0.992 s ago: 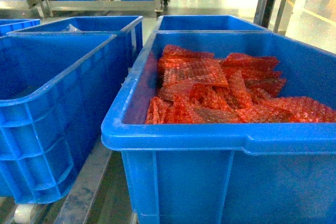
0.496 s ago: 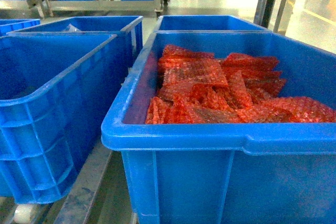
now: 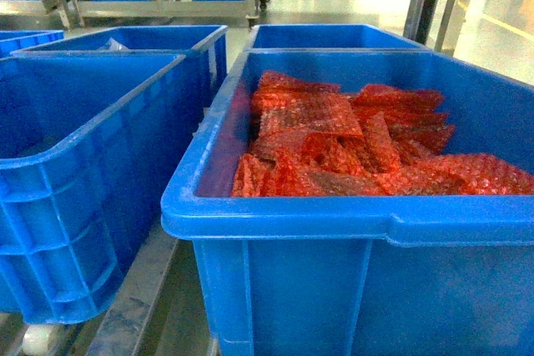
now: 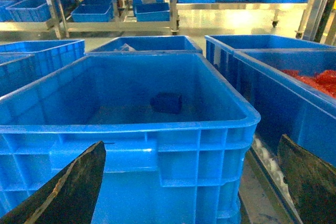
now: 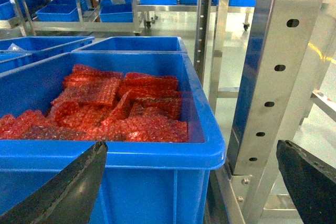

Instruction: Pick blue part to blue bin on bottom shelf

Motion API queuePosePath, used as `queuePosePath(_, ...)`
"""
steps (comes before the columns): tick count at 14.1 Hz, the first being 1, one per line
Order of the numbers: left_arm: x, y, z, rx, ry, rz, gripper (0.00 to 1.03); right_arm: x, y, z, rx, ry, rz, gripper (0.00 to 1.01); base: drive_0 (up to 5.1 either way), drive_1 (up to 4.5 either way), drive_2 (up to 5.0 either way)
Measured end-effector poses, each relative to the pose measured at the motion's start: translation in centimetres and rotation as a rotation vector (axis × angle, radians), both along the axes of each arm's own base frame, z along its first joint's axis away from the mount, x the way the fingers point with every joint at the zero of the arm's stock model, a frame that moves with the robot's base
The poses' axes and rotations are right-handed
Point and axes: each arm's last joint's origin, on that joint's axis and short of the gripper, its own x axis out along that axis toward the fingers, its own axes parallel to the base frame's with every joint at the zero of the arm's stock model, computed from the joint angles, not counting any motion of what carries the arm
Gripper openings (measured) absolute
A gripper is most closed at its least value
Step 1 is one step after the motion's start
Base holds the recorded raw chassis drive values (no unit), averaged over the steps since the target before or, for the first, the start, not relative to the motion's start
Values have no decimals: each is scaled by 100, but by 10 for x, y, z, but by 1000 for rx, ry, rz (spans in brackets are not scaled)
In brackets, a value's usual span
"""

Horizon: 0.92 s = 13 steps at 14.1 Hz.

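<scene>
With both grippers' jaws spread wide and holding nothing, the left gripper (image 4: 191, 182) faces a blue part (image 4: 166, 103) lying in the blue bin (image 4: 126, 124), the right gripper (image 5: 191, 182) a bin of red bubble-wrap bags (image 5: 113, 111); whether that part awaits picking or already lies delivered cannot be told.

Blue bin (image 3: 334, 231), seemingly red bubble-wrap bags (image 3: 350, 143).

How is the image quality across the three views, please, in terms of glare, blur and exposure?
Head view: sharp nearby, with the floor overexposed at top right. Left wrist view: the blue part sits dim in the shaded blue bin; bright glare beyond. Right wrist view: red bubble-wrap bags crisp, while the jaws at the bottom corners are dark and blurred.
</scene>
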Motion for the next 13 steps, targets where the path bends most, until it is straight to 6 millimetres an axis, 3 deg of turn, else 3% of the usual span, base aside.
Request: queuePosePath(13,0,0,0,0,0,0,98,0,0,0,0,0,0,98,0,0,0)
